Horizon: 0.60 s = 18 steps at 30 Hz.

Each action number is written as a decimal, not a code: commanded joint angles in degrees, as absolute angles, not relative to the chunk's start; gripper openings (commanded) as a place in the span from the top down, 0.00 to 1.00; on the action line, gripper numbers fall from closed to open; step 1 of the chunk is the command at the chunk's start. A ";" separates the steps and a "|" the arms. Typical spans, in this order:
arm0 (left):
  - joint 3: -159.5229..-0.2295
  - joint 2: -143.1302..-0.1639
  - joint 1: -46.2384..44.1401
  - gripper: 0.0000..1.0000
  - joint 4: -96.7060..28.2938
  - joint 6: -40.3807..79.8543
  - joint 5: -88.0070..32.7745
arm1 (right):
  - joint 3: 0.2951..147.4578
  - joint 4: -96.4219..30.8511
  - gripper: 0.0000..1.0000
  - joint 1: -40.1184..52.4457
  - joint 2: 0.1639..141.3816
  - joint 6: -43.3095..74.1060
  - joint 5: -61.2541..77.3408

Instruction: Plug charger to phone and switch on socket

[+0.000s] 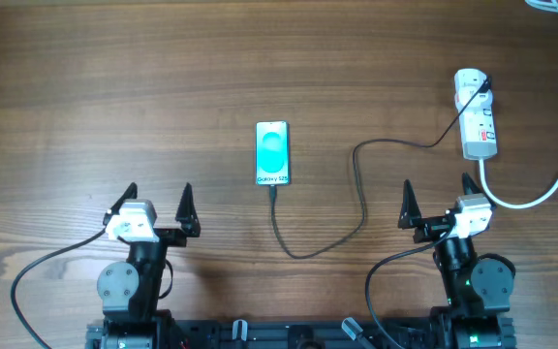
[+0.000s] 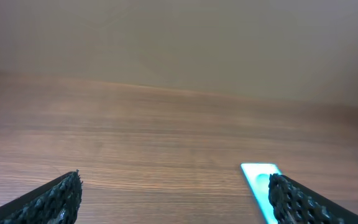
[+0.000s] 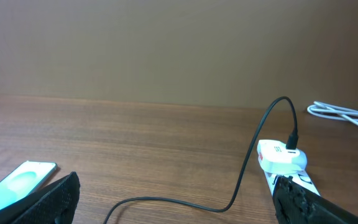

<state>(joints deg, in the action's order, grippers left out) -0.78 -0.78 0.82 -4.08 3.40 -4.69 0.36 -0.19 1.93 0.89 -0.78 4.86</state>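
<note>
- Plainly, both tools stand released: the left gripper (image 1: 158, 199) and the right gripper (image 1: 439, 194) have their jaws spread wide with nothing between them, both at the near edge of the table (image 1: 114, 87)
- The phone (image 1: 272, 152) lies flat mid-table, its turquoise screen up, between the two arms and somewhat nearer the left gripper; it looks rigid and smooth, likely to slide on the wood if pushed at one end, so bracing it by its long edges seems wise
- The charger (image 1: 360, 189) leaves the socket, loops toward the near edge and comes up to the phone's near short edge, where its connector tip (image 1: 273, 190) meets the phone; whether the tip is seated or only lying against the edge cannot be told from overhead
- The cable is judged thin, light and limp, so the best hold is probably just behind the tip, on the stiffer connector body, since farther back it would only bend
- The socket (image 1: 477, 121) lies at the far right, ahead of the right gripper, its white lead (image 1: 541, 199) curling off to the right; it looks light and may shift under a press, and the switch is too small to read
- No container shows in any view
</note>
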 commanded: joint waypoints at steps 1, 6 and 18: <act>-0.32 -0.16 1.65 0.00 -4.43 -1.37 -0.78 | 0.36 -0.03 0.00 1.63 0.21 -1.45 4.12; -0.32 -0.16 2.31 0.00 -4.45 -1.34 -0.86 | 0.36 -0.03 0.00 1.63 0.21 -1.48 4.12; -0.32 -0.16 2.31 0.00 -4.49 -3.90 -1.19 | 0.36 -0.03 0.00 1.63 0.21 -1.45 4.12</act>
